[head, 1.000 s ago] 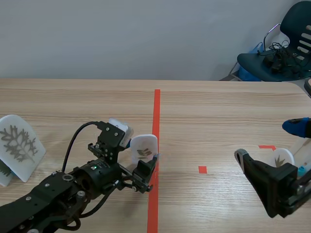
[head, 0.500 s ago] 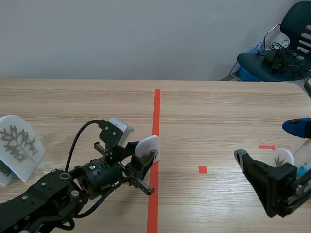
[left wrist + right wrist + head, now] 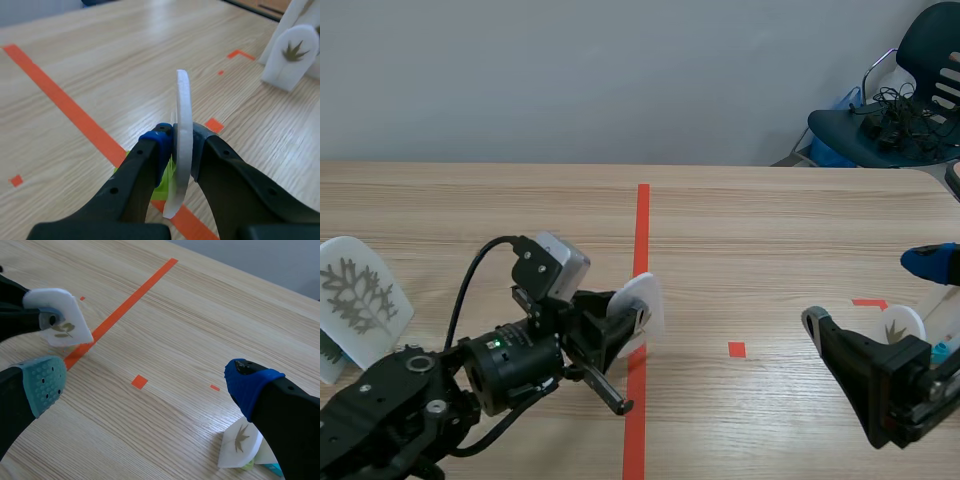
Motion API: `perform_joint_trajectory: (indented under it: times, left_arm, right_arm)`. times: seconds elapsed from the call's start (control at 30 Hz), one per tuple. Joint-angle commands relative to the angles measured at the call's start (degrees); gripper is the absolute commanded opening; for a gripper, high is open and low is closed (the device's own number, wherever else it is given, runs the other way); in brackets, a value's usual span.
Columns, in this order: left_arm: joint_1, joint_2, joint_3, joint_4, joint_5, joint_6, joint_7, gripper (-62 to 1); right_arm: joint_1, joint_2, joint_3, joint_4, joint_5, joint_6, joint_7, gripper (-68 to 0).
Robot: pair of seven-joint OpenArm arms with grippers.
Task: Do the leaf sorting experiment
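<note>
Here the wooden table (image 3: 770,220) is split by a long orange-red tape line (image 3: 642,240), and everything reads off that line. The left gripper (image 3: 176,147) sits right over it, pinched tight on a small white leaf card (image 3: 182,110). The card's long axis is near upright, its printed face turned toward the right arm, and it looks lifted off the wood. The right gripper (image 3: 145,385) hangs well right of the line, fingers spread wide, holding nothing. A large leaf plaque (image 3: 360,300) stands well left of the line. A second small leaf card (image 3: 240,442) stands far right of it, just beside the right gripper's blue pad. The held card likely belongs on one side, and the left arm carrying it is the nearer to the plaque.
</note>
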Motion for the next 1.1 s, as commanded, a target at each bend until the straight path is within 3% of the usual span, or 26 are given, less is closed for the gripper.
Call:
perform_joint_trajectory:
  times: [0.0,0.13,0.3,0.4,0.63,0.77,0.93,1.07]
  left_arm:
    - [3.8,-1.81,-3.04,6.36,-3.28,0.07,0.07,-55.8]
    - [12.7,-3.48,-9.55,14.86,-8.07,0.11,2.14,-55.8]
    - [20.37,-3.43,-17.97,16.7,-13.44,0.33,2.12,-55.3]
    - [22.71,-3.41,-21.73,16.26,-13.49,2.08,1.53,-55.3]
    - [21.92,-3.45,-26.25,11.87,-13.97,12.0,1.46,-55.3]
    - [19.63,-3.41,-27.15,7.28,-16.22,12.22,0.94,-55.3]
    - [18.16,-3.43,-27.5,3.91,-16.24,13.03,0.81,-55.1]
    - [18.21,-3.45,-27.82,3.91,-16.24,12.98,1.03,-45.5]
  right_arm:
    - [0.22,0.11,0.66,0.96,0.55,0.02,0.92,0.4]
    - [0.37,0.13,0.66,0.96,0.55,0.02,0.9,0.4]
    - [0.35,0.13,0.66,0.96,0.55,0.02,0.9,0.4]
    - [0.35,0.13,0.66,0.96,0.55,0.02,0.9,0.4]
    - [0.37,0.13,0.66,0.96,0.55,0.02,0.9,0.4]
    - [0.7,0.11,0.66,0.96,0.55,0.02,0.9,0.4]
    - [1.18,0.11,0.66,0.96,0.55,0.02,0.68,0.4]
    - [1.16,0.11,0.66,0.96,0.55,0.02,0.63,0.4]
